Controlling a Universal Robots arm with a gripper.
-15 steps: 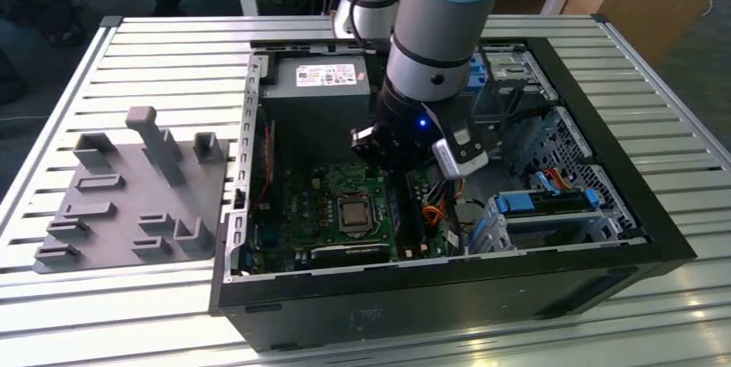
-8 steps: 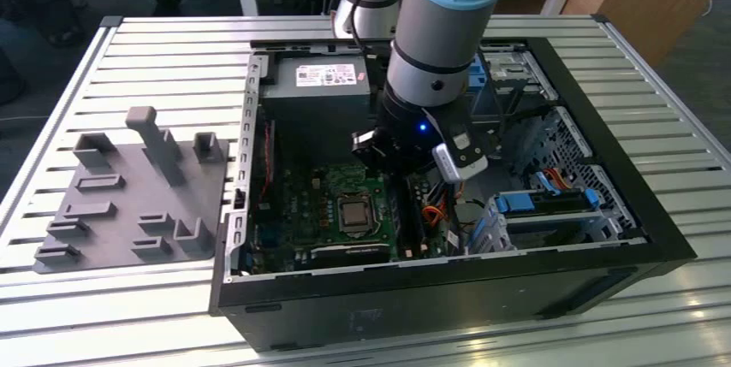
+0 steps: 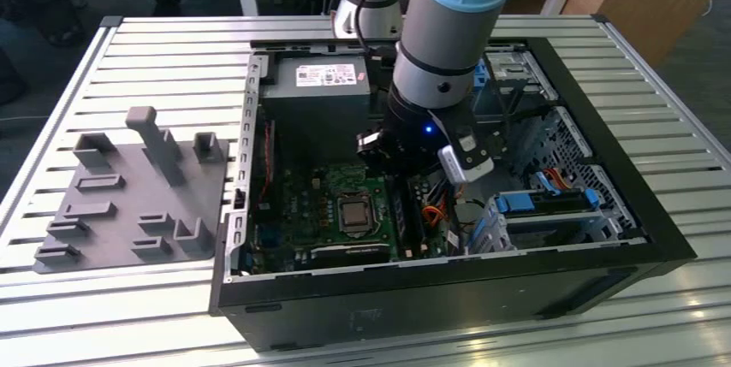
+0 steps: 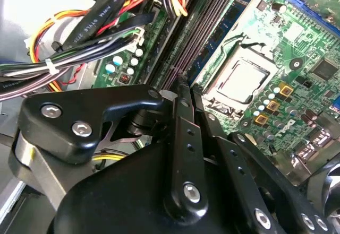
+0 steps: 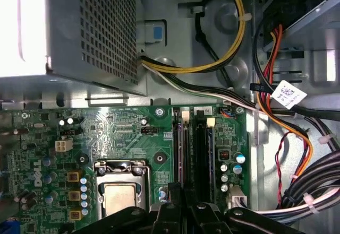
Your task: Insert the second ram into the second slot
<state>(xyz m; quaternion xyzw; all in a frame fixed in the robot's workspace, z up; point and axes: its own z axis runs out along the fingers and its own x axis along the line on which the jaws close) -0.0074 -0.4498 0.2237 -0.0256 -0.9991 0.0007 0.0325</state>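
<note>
My gripper (image 3: 402, 180) is down inside the open computer case (image 3: 594, 110), over the memory slots (image 5: 203, 149) beside the processor socket (image 5: 120, 192). Its black fingers (image 4: 179, 138) are pressed together, so it is shut. The fingertips meet at the near end of a long thin dark strip (image 4: 204, 37), which I take to be the second ram; it stands edge-up in a slot (image 5: 179, 144). The tips do not pinch the stick; whether they rest on its top edge is hidden by the fingers. In the exterior view the stick (image 3: 396, 213) runs toward the case's front wall.
A grey power supply (image 3: 314, 85) fills the case's far corner. Bundled black, red and yellow cables (image 5: 297, 138) hang close beside the slots. Blue drive brackets (image 3: 549, 203) sit at the exterior view's right. A grey fixture plate (image 3: 126, 196) lies on the slatted table outside the case.
</note>
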